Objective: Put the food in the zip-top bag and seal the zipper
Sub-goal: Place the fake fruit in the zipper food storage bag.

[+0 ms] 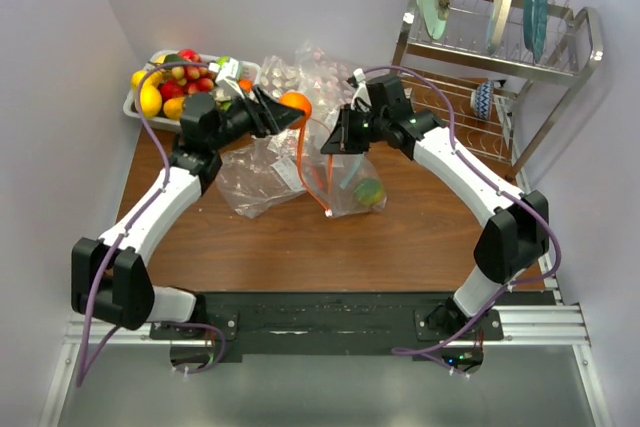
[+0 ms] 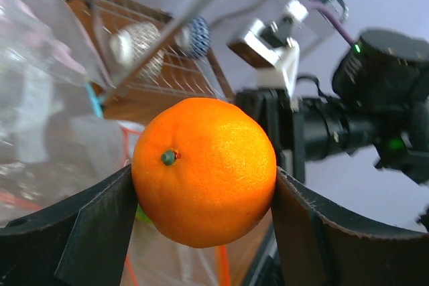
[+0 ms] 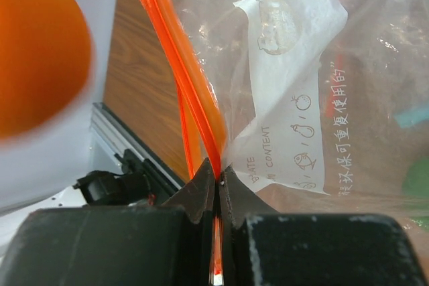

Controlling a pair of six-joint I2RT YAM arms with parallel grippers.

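My left gripper (image 1: 290,112) is shut on an orange (image 1: 296,104), which hangs in the air above the mouth of the zip-top bag (image 1: 345,182). In the left wrist view the orange (image 2: 204,169) sits squeezed between both black fingers (image 2: 100,226). My right gripper (image 1: 328,147) is shut on the orange-red zipper (image 1: 304,152) and holds that edge of the bag up. The right wrist view shows the jaws (image 3: 219,169) pinching the zipper (image 3: 181,78), with the bag (image 3: 301,98) hanging beyond them. A green lime (image 1: 370,191) lies inside the bag.
A white tray (image 1: 135,107) with more toy fruits stands at the back left. Other crinkly clear bags (image 1: 255,172) lie left of and behind the held one. A metal dish rack (image 1: 500,47) with plates fills the back right.
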